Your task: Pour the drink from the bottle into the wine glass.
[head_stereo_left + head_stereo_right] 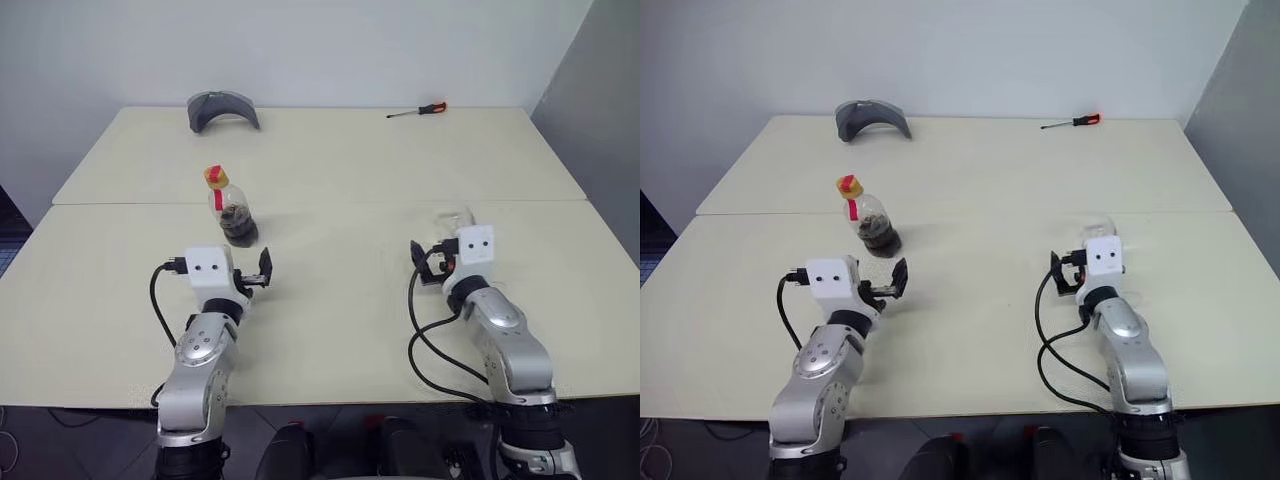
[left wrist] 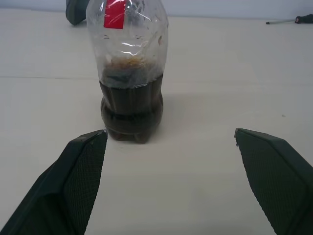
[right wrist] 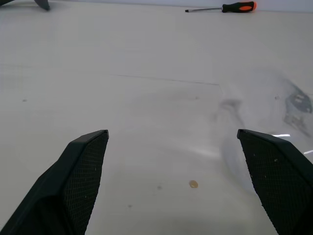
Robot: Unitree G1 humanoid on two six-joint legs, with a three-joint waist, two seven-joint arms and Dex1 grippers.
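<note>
My left gripper [image 2: 168, 181] hovers with its black fingers spread wide, empty. Just ahead of it the small clear plastic bottle [image 2: 129, 73] with yellow cap stands upright on the cream tabletop [image 1: 330, 300], dark brown drink [image 2: 131, 112] filling its lower part. My right gripper [image 3: 171, 181] is likewise spread and empty, the clear stemmed wine glass [image 3: 264, 127] close in front. An orange-handled screwdriver [image 1: 420, 110] lies far back.

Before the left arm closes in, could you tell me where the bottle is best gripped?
Probably around the rounded lower body of the bottle, coming level from the robot's side with the open left gripper. It stands upright, and the yellow cap and neck must stay free for pouring.
</note>
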